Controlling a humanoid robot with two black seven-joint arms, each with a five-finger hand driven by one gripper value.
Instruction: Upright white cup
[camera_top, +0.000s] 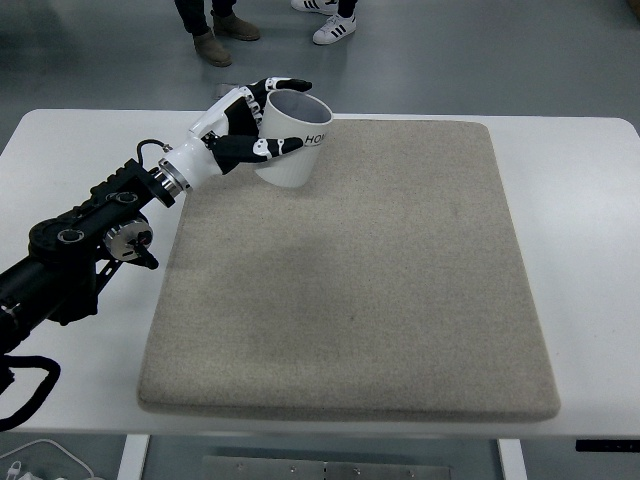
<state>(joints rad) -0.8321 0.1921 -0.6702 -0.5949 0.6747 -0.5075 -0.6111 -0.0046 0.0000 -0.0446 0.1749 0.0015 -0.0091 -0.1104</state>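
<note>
The white cup (295, 140), with dark lettering on its side, is held mouth-up and slightly tilted over the far left corner of the grey mat (350, 270). My left hand (250, 125) is shut on it, thumb across the front and the other fingers curled round the back of the rim. Its base is clear of the mat. The black left arm (80, 250) reaches in from the left edge. My right arm is out of view.
The grey mat covers most of the white table (590, 220). A black cable loop (25, 375) lies at the near left. People's feet in shoes (335, 28) stand on the floor beyond the table's far edge.
</note>
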